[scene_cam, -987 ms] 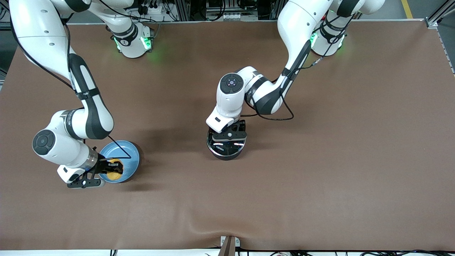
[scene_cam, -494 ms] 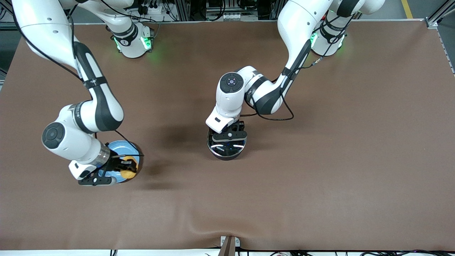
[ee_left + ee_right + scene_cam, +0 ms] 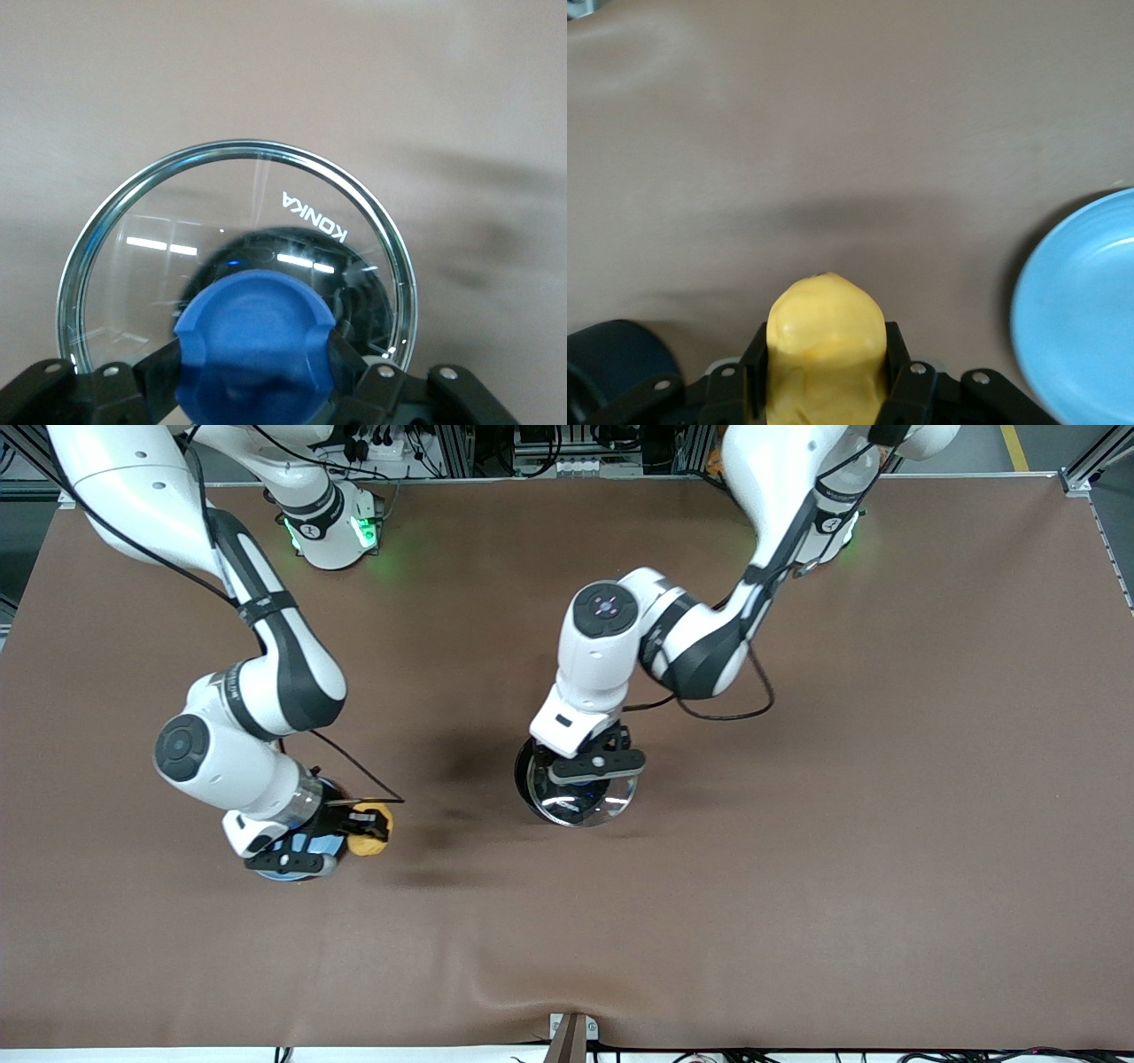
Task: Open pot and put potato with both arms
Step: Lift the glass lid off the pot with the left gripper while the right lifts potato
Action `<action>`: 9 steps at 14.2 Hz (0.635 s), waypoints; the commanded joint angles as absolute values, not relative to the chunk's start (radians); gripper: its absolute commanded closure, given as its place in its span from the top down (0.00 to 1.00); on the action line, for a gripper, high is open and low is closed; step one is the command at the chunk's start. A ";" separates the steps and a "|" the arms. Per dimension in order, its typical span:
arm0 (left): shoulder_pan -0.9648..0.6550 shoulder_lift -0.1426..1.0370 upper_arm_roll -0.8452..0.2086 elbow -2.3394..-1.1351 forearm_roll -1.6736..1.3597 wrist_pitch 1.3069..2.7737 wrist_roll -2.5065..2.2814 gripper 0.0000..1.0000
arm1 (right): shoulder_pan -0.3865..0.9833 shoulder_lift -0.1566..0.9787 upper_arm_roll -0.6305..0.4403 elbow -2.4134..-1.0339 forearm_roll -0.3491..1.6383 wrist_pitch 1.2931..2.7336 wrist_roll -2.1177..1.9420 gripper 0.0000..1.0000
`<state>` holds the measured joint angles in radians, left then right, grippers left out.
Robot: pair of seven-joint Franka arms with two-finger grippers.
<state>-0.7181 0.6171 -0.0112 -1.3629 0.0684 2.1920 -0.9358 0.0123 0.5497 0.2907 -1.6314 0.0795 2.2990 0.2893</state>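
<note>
The black pot (image 3: 524, 778) stands mid-table; its handle is hidden. My left gripper (image 3: 592, 767) is shut on the blue knob (image 3: 252, 341) of the pot's glass lid (image 3: 586, 802). It holds the lid lifted just above the pot, shifted toward the left arm's end. The pot shows dark through the glass (image 3: 266, 257). My right gripper (image 3: 365, 834) is shut on the yellow potato (image 3: 370, 842), held in the air beside the plate, on the pot's side. In the right wrist view the potato (image 3: 824, 341) sits between the fingers (image 3: 904, 376).
A light-blue plate (image 3: 1085, 310) lies toward the right arm's end, mostly hidden under the right wrist in the front view (image 3: 326, 841). Bare brown tabletop lies between plate and pot. A faint ripple in the cloth runs near the table's front edge (image 3: 496, 992).
The right gripper lifted the potato off the plate and carried it toward the pot. The left gripper raised the lid off the pot and shifted it toward the left arm's end.
</note>
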 commanded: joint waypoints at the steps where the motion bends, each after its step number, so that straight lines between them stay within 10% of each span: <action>1: -0.667 0.516 -0.018 -1.399 0.057 2.114 -0.940 0.52 | 0.018 0.529 0.347 -1.644 0.092 2.292 0.359 0.14; 9: -0.419 0.195 -0.023 -1.725 -0.041 2.057 -0.630 0.49 | 0.221 0.552 0.344 -1.556 -0.021 2.292 0.503 0.10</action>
